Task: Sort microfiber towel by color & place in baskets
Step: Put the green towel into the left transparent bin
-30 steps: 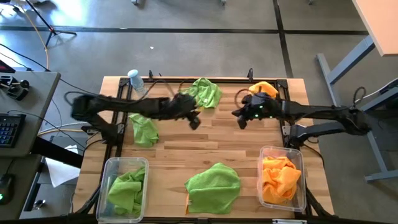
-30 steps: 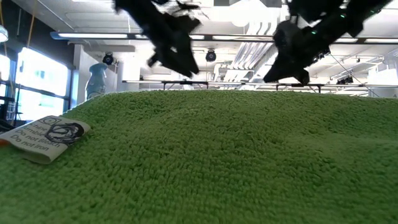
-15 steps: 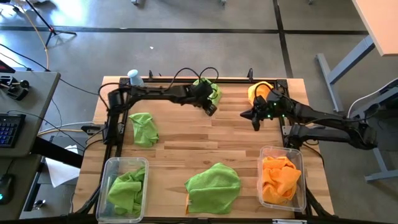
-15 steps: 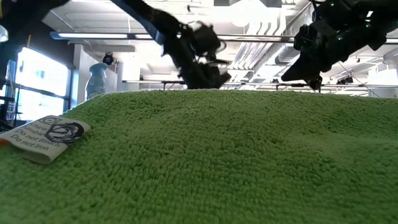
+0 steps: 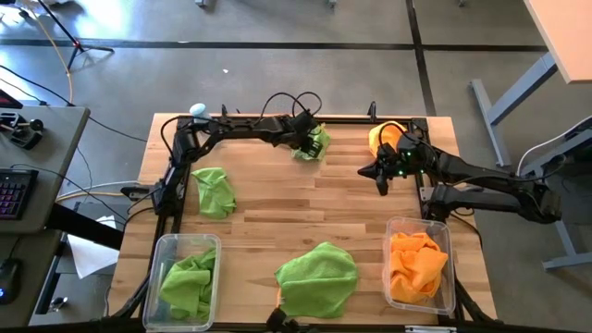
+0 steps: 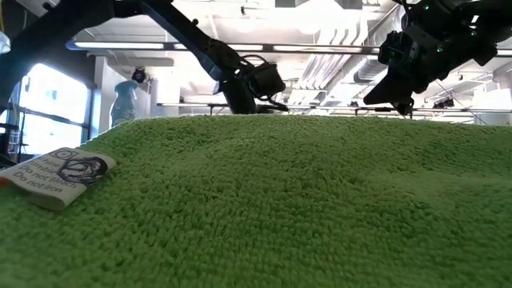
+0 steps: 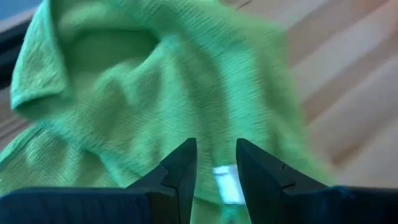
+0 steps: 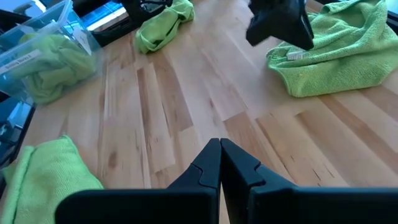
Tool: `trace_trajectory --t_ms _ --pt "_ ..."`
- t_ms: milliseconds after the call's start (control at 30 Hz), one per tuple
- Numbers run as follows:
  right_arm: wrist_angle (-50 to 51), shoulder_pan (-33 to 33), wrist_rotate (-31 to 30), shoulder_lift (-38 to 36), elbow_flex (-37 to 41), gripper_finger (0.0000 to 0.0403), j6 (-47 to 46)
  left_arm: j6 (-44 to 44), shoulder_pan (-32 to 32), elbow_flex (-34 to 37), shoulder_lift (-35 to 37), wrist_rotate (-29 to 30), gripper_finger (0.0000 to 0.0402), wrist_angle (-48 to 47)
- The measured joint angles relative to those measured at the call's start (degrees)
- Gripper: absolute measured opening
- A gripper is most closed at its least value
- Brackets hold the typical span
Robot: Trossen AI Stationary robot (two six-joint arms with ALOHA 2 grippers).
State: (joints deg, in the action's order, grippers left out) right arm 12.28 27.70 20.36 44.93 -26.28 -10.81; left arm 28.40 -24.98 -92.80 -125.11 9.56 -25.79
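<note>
My left gripper (image 5: 308, 141) (image 7: 213, 152) is open by a narrow gap and stands right over a crumpled lime green towel (image 5: 317, 141) (image 7: 155, 81) at the middle of the table's far edge. My right gripper (image 5: 379, 178) (image 8: 219, 149) is shut and hovers over bare wood, next to an orange-yellow towel (image 5: 388, 137) at the far right. Another green towel (image 5: 215, 190) lies on the left. A third green towel (image 5: 317, 276) lies near the front edge and fills the low view. The left basket (image 5: 166, 245) holds green cloth, the right basket (image 5: 407, 224) orange cloth. My left gripper points down at the green towel, with the towel's white label (image 7: 225, 184) showing in the gap between its fingers (image 7: 181, 163). I cannot tell whether the fingertips touch the cloth.
A small clear bottle (image 5: 197, 109) stands at the far left corner behind the left arm. A dark frame runs along the table's far edge and sides. Bare wood lies open in the middle of the table between the towels.
My left gripper has swung from the table's middle toward the far edge and come down over the green towel there, now partly covering it. My right gripper has shifted a little toward the right edge, then held still.
</note>
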Motion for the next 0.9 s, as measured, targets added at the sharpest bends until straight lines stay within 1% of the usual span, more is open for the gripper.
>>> trace_trajectory --t_ms 67,200,400,467,533,600,667,800,900 --pt "0.0 0.0 0.0 0.0 0.0 0.0000 0.7 0.2 0.2 0.0 0.1 -0.1 0.0096 -0.7" --pt "0.0 0.0 0.0 0.0 0.0 0.0000 0.8 2.9 0.2 0.1 0.0 -1.8 0.0086 -6.3" --pt "0.0 0.0 -0.2 0.0 0.0 0.0000 0.8 3.7 0.0 0.1 0.0 -1.6 0.0068 -12.1" --pt "0.0 0.0 -0.2 0.0 0.0 0.0000 0.9 5.2 -0.2 0.1 0.0 -2.0 0.0051 -13.9" --pt "-0.1 0.0 -0.2 0.0 0.0 0.0000 1.5 5.8 -0.2 0.1 -0.1 -2.1 0.0021 -15.9" --pt "-0.1 0.0 -0.2 0.0 0.0 0.0000 2.0 5.7 -0.1 0.0 -0.4 -2.2 0.0006 -16.9" --pt "-0.1 0.0 -0.2 0.0 0.0 0.0000 2.1 4.2 0.2 0.0 -0.4 -3.2 0.0004 -17.9" --pt "-0.1 0.0 -0.2 0.0 0.0 0.0000 2.1 4.1 2.4 0.1 0.6 -3.8 0.0001 -19.2" --pt "-0.1 0.0 -0.4 0.0 0.0 0.0000 2.3 4.3 4.3 0.0 3.5 -2.0 0.0000 -19.5"
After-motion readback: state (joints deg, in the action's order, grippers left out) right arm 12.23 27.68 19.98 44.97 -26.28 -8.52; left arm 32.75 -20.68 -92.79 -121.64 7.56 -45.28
